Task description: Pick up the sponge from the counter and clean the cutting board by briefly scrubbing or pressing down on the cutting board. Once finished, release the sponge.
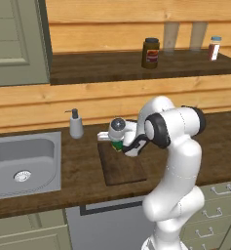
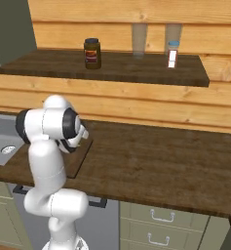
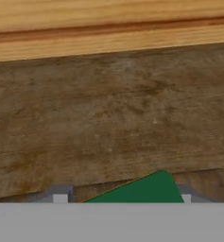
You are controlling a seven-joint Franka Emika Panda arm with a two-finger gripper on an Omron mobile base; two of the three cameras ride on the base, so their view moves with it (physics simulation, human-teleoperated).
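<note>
Sponge (image 3: 142,191) is sitting gripped between the closed jaws of the gripper (image 1: 118,145), hovering over the cutting board (image 1: 122,168); a shallow grip is risking slippage during pressing.

Soap dispenser (image 1: 76,124) beside board (image 1: 122,168) (left)

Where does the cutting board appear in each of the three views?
Left base view: cutting board at centre, under the hand.
Right base view: left of centre, mostly behind the arm.
Hand view: I cannot tell it from the counter.
Shared landmark: the dark jar on the shelf.
</note>
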